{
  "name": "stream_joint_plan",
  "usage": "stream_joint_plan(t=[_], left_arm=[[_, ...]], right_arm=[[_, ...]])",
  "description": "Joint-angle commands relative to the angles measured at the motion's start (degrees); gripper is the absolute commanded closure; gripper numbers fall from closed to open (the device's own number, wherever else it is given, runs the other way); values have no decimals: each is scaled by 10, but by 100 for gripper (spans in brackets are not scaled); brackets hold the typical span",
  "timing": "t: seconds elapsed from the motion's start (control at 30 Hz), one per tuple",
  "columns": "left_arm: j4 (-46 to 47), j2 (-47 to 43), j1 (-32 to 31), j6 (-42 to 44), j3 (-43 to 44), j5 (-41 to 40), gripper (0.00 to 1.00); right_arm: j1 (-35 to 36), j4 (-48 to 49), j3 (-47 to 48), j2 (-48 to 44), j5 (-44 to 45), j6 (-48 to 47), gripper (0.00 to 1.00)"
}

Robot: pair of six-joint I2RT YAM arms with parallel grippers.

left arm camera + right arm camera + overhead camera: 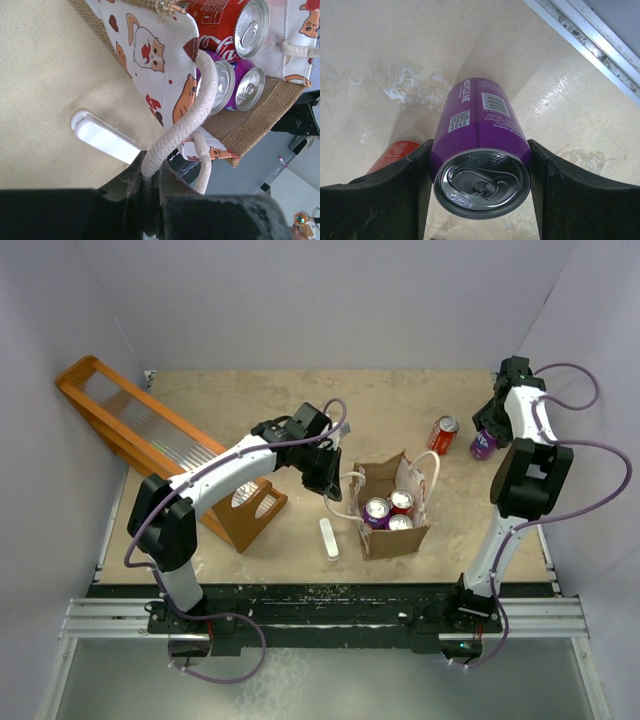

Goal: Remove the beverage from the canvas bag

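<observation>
Both arms extended, left jaws clenching canvas bag (395, 538) handle (182, 131), right jaws grasping purple can (480, 125).

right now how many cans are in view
5: three cans in the canvas bag, one red can on the table, one purple can in the right gripper; more may hide below.

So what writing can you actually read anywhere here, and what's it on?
"RECYCLE ME": side of the purple can.
"PLEASE DON'T LITTER": stamped on its lid, faint.
Small print by the barcode and QR code on that can: too small to read.
White script on the red can in the bag: partly hidden, but reads "Coca-Cola".
Bag: cat pictures only, no words.
</observation>
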Motion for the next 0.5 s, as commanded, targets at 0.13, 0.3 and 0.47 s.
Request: stream_joint_plan(t=[0.13,0.3,0.47], left_arm=[[19,13,4,-14,34,-5,100],[21,15,3,-14,36,-5,100],[23,15,3,-9,37,-3,100]], right_arm=[[4,11,34,-7,-20,-20,100],[11,15,27,-2,-31,-23,96],[13,19,27,3,-21,-32,77]])
